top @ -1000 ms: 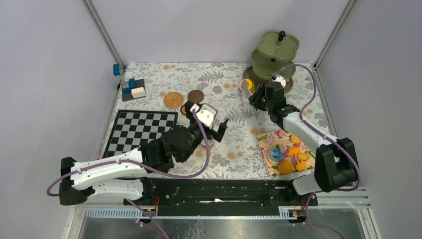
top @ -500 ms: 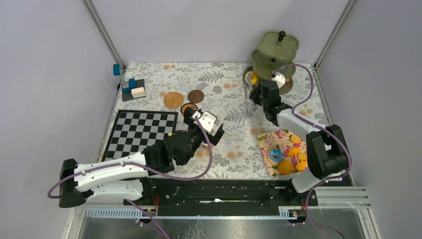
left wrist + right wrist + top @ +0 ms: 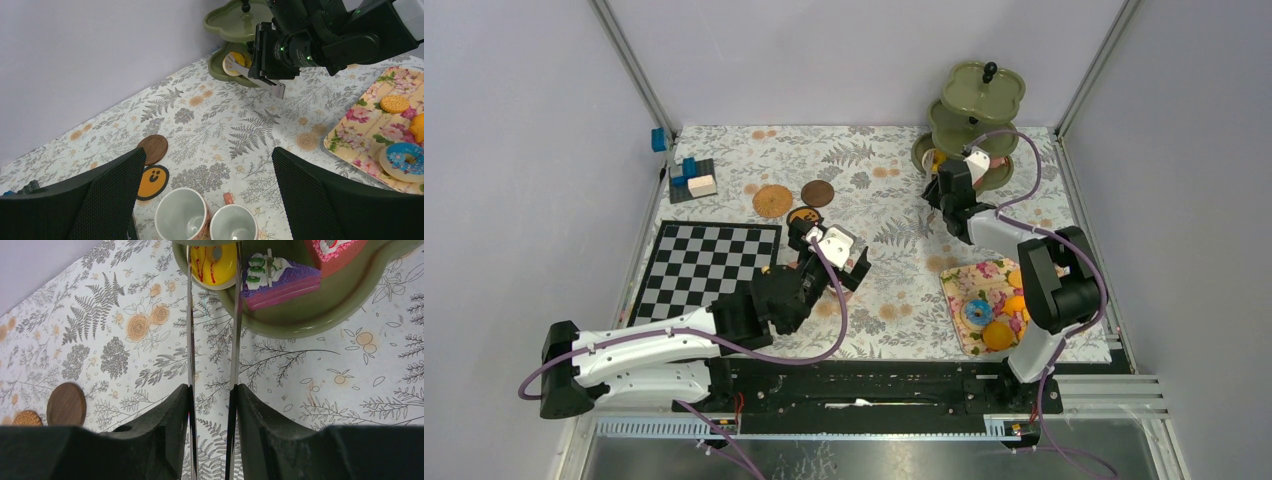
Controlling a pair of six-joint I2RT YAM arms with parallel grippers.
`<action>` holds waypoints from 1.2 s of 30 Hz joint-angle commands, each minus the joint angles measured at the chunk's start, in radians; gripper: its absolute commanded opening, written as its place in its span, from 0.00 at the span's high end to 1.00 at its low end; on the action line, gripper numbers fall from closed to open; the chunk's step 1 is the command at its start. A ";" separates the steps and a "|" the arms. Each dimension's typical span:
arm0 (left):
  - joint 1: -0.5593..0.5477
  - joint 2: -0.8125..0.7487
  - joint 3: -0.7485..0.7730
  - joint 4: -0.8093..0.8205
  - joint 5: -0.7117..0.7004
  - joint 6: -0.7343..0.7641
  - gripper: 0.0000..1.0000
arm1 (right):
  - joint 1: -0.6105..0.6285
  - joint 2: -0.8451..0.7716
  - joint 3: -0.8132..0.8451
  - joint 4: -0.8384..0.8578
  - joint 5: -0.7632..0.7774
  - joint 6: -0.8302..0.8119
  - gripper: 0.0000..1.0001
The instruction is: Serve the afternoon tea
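Observation:
My right gripper [image 3: 212, 388] is shut on metal tongs [image 3: 190, 330], also seen from above [image 3: 946, 190]. The tong tips flank a yellow donut [image 3: 214, 262] at the rim of the bottom tier of the olive-green stand [image 3: 972, 112], beside a purple cake slice [image 3: 280, 280]. My left gripper [image 3: 207, 165] is open above two pinkish mugs [image 3: 182, 216] [image 3: 234, 226] standing side by side. A brown coaster [image 3: 152, 149] and a yellow smiley coaster [image 3: 152, 182] lie just beyond them. The yellow mug is not in view.
A floral tray [image 3: 969, 280] with a blue donut [image 3: 402, 159], a cookie [image 3: 394, 103] and orange pieces lies at front right. A chessboard [image 3: 704, 262] lies left, with coloured blocks [image 3: 691, 180] behind it. A tan coaster [image 3: 772, 200] lies near the brown one.
My right arm has carried the yellow donut in the tongs back to the stand's bottom tier. My left gripper has sunk a little, staying over the two mugs.

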 commanded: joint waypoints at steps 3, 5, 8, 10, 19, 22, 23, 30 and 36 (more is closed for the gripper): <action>0.002 -0.017 -0.004 0.060 -0.011 0.008 0.01 | 0.008 0.043 0.069 0.063 0.084 -0.020 0.60; 0.002 -0.017 -0.003 0.058 -0.009 0.006 0.01 | 0.009 0.061 0.080 0.064 0.097 -0.027 0.60; 0.002 -0.017 -0.004 0.058 -0.009 0.006 0.01 | 0.008 0.083 0.101 0.056 0.107 -0.037 0.59; 0.002 -0.017 -0.003 0.056 -0.009 0.006 0.01 | 0.009 0.092 0.116 0.039 0.121 -0.041 0.58; 0.002 -0.012 0.006 0.040 0.008 -0.010 0.01 | 0.008 0.083 0.122 0.004 0.106 -0.052 0.47; 0.002 -0.010 0.008 0.038 0.009 -0.012 0.01 | 0.008 0.077 0.119 0.011 0.090 -0.064 0.47; 0.002 -0.010 0.008 0.038 0.009 -0.013 0.01 | 0.008 0.076 0.119 0.011 0.089 -0.066 0.47; 0.002 -0.004 0.012 0.031 0.012 -0.017 0.01 | 0.008 0.072 0.125 -0.002 0.067 -0.092 0.43; 0.002 -0.001 0.016 0.025 0.017 -0.020 0.01 | 0.008 0.017 0.108 -0.023 0.027 -0.126 0.36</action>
